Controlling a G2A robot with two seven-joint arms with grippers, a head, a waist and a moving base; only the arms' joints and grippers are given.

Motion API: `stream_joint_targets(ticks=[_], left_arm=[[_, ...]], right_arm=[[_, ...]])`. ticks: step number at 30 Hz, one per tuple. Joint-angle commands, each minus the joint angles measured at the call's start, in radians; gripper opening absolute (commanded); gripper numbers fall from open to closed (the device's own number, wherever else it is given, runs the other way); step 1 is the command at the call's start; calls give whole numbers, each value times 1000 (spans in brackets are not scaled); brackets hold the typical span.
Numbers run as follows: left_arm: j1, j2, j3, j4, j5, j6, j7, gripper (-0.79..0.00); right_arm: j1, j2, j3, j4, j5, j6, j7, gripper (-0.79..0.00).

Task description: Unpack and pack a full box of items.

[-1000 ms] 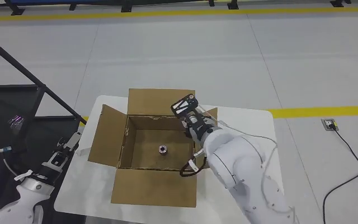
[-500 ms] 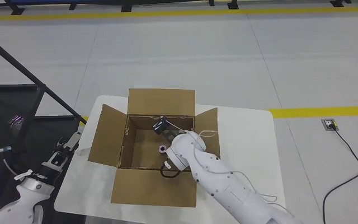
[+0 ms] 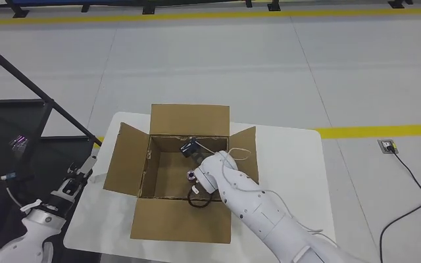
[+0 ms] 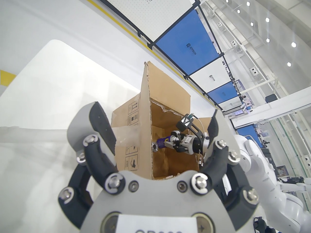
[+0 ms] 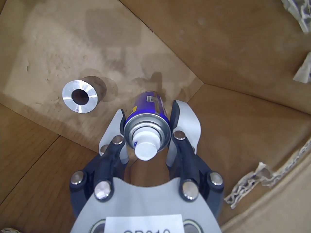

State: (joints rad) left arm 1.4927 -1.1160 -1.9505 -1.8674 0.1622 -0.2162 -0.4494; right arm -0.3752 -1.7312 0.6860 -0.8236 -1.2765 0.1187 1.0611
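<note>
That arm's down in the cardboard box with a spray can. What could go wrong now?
The spray can in the right end effector is close to the upright metal cylinder, so a sideways move might knock it over. Released tilted, the can may topple. The end effector could also snag the box wall.

White arm; right tool with grey plate, black linkages, silver screws.

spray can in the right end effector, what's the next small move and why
Probably finish releasing the spray can onto the cardboard box floor: the right end effector is opening around it upright inside the box, apart from the aluminium cylinder.
</note>
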Motion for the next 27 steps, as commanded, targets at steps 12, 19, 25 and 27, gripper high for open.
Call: stream_joint_targets(ticks=[12,19,25,27], left_arm=[[-34,7,40,46,41,-9,-15,0],[-42,10,73,33,46,-45,-43,0],[-45,12,115,13,68,-69,-63,0],[-46,13,129,7,70,-78,-71,0]], right_arm=[[-36,11,79,-154,-14,-2,12,0],[-189,73,270,-538,16,-70,105,0],[-360,118,455,-865,136,-199,167,0],[-403,128,512,-931,203,-231,184,0]])
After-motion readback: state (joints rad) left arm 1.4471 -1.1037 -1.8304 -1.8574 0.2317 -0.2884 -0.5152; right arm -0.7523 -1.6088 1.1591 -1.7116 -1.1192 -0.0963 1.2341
